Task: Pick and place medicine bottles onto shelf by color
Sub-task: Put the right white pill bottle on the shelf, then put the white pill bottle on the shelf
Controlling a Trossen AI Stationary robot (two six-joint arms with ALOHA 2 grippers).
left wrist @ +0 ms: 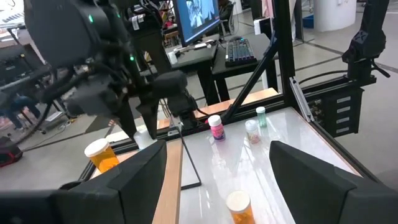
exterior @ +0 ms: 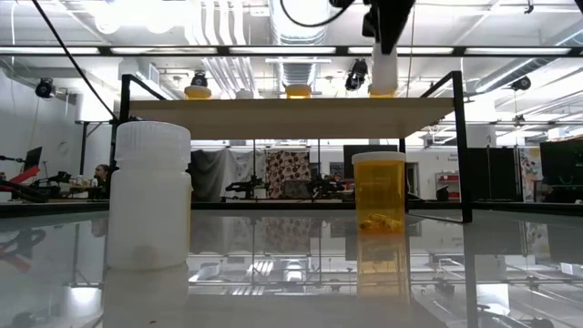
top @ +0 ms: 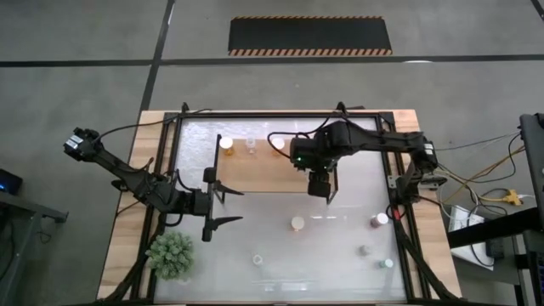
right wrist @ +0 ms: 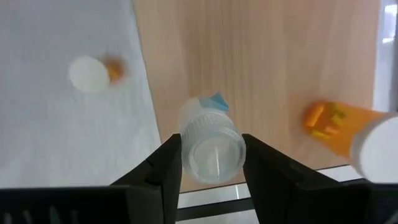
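1. Gripping a clear bottle (right wrist: 211, 148) by its cap, my right gripper (right wrist: 211, 158) hung over the shelf (top: 255, 174), its fingers (right wrist: 163, 163) pressed against both sides of the bottle
2. That bottle hung above the wood near the shelf's right end; I could not tell whether its base touched the board
3. On the shelf stood an orange bottle (top: 226, 143) near the left end, a small clear one (top: 252, 145) beside it, and another orange one (top: 278, 144) just by my right arm
4. My left gripper (top: 223, 206) waited off the shelf's left front corner, jaws spread wide and empty
5. On the table (top: 340, 255) in front of the shelf stood an orange bottle with a white cap (top: 297, 223)
6. Further right sat a pink bottle (top: 378, 220), a pale one (top: 364, 251) and a green one (top: 387, 263), well apart from the shelf
7. One white bottle (top: 257, 258) stood near the front edge, with a plant (top: 172, 254) at the front left corner
8. From table height, the white bottle (exterior: 148, 196) and the orange one (exterior: 378, 191) stood apart below the shelf board
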